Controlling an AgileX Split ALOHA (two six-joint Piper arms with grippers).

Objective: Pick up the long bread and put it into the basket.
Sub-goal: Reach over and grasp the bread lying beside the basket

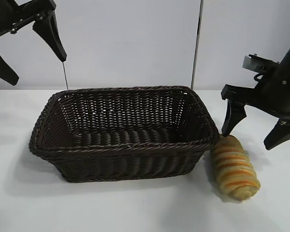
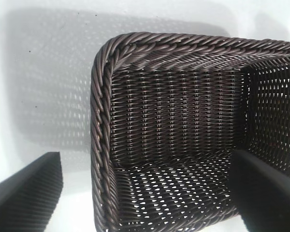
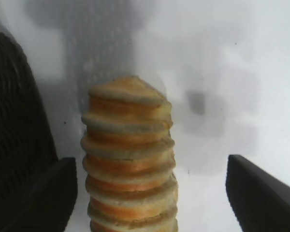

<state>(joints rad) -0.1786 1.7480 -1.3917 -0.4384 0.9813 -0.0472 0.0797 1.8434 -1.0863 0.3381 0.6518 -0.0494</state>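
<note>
The long bread (image 1: 235, 167), a tan loaf with orange-brown ridged stripes, lies on the white table just right of the basket (image 1: 121, 145), close to its right front corner. The basket is dark brown wicker and holds nothing. My right gripper (image 1: 253, 133) is open, hanging just above the loaf's far end. In the right wrist view the bread (image 3: 129, 159) lies between the spread fingers (image 3: 48, 193), untouched. My left gripper (image 1: 31, 55) is open, raised high above the basket's left end; its wrist view looks down into the basket (image 2: 102, 121).
The white table (image 1: 135, 208) stretches in front of the basket and around the loaf. A pale wall with a vertical seam (image 1: 197, 43) stands behind. The basket's wall (image 3: 14, 121) lies close beside the right gripper's near finger.
</note>
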